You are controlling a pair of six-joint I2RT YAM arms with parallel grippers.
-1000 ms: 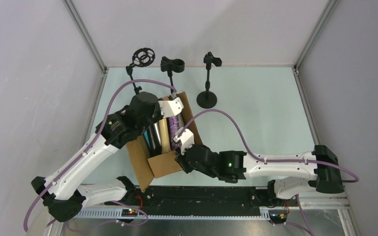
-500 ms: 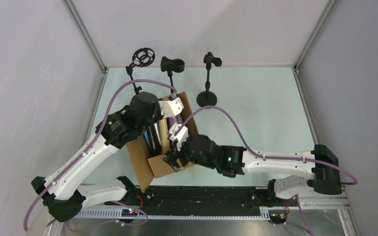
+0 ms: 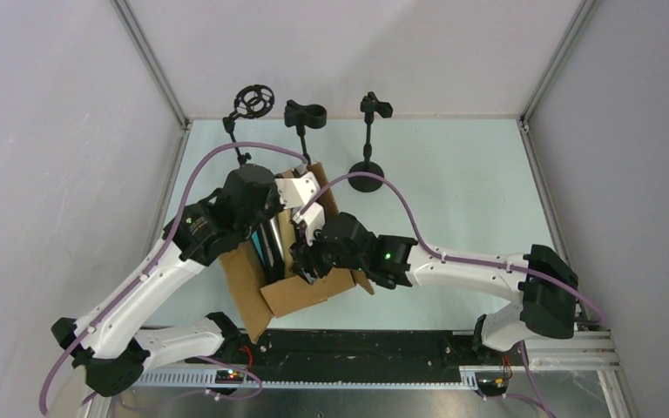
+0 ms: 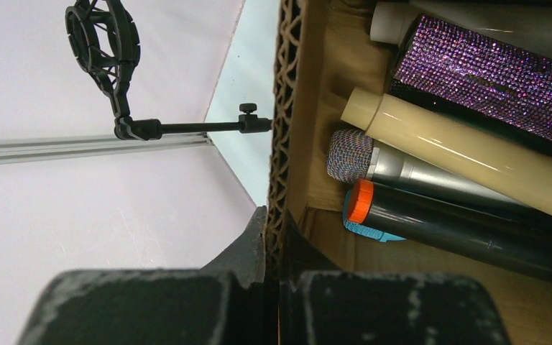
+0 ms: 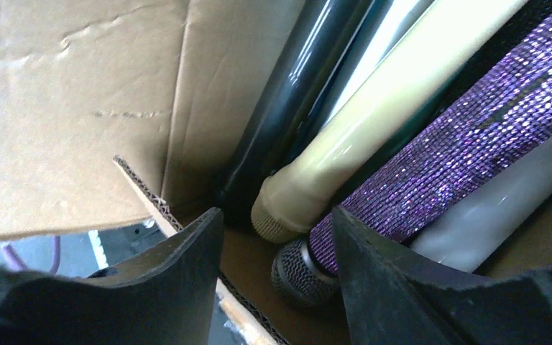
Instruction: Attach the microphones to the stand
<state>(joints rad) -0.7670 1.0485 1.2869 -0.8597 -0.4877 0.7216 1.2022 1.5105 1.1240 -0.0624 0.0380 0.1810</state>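
Note:
Several microphones lie side by side in a brown cardboard box [image 3: 300,292]: glittery purple [image 4: 489,72], cream [image 4: 467,154], silver-grey [image 4: 402,169], black with an orange tip [image 4: 460,230], and a blue one [image 4: 370,231] beneath it. My left gripper [image 3: 300,187] is shut on the box's far wall [image 4: 282,108], one finger on each side. My right gripper [image 3: 307,248] is open and empty, low over the box's near end. Its fingers [image 5: 187,251] straddle the heads of the cream [image 5: 374,122] and purple [image 5: 460,151] microphones. Three black stands are at the back: ring mount [image 3: 253,100], clip [image 3: 305,115], round-base stand [image 3: 368,174].
The ring mount also shows in the left wrist view [image 4: 104,39], beyond the box wall. A box flap [image 5: 72,108] rises to the left of my right gripper. Purple cables [image 3: 383,187] arch over both arms. Grey enclosure walls close in the pale green table [image 3: 470,192].
My right gripper has moved left from the box's right wall to over the microphones inside the box. The box's near end has shifted. The left gripper keeps its hold.

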